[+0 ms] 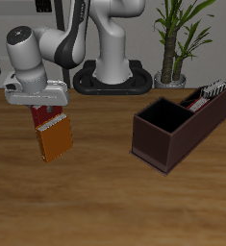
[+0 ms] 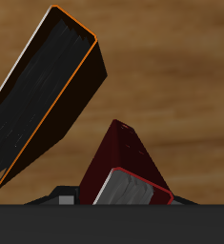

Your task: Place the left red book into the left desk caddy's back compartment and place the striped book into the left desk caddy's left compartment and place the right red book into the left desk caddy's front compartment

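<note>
the gripper (image 1: 44, 104) hangs at the left of the frame in the exterior view, pointing down over two books. the right red book (image 1: 45, 117), dark crimson with a pale page edge, stands directly under it, its top up against the gripper's underside. the fingers themselves are hidden behind the gripper body and the book, so i cannot tell whether they are spread or pinching the book.

just below and in front of the crimson book an orange-brown book (image 1: 55, 141) stands tilted on the surface (image 1: 105, 202), partly covering it. in the wrist view the crimson book (image 2: 128, 162) rises very close to the camera, its end edged in brighter red, and the orange-brown book (image 2: 47, 95) lies slanted beside it with dark, grey-streaked pages and an orange rim. parts of both fingers can be made out there, one on each side of the crimson book.

the left desk caddy (image 1: 153, 139), a long dark maroon-brown open box, sits at the right of the frame, well apart from the gripper and set at an angle. its large square section nearest the camera looks dark inside. the striped book (image 1: 213, 91) stands in a narrow slot at the caddy's far end, its grey-and-black top poking above the rim. a thin red edge (image 1: 195, 99) shows beside it, too small to name.

a potted plant (image 1: 177, 38) stands behind the surface at the upper right.
</note>
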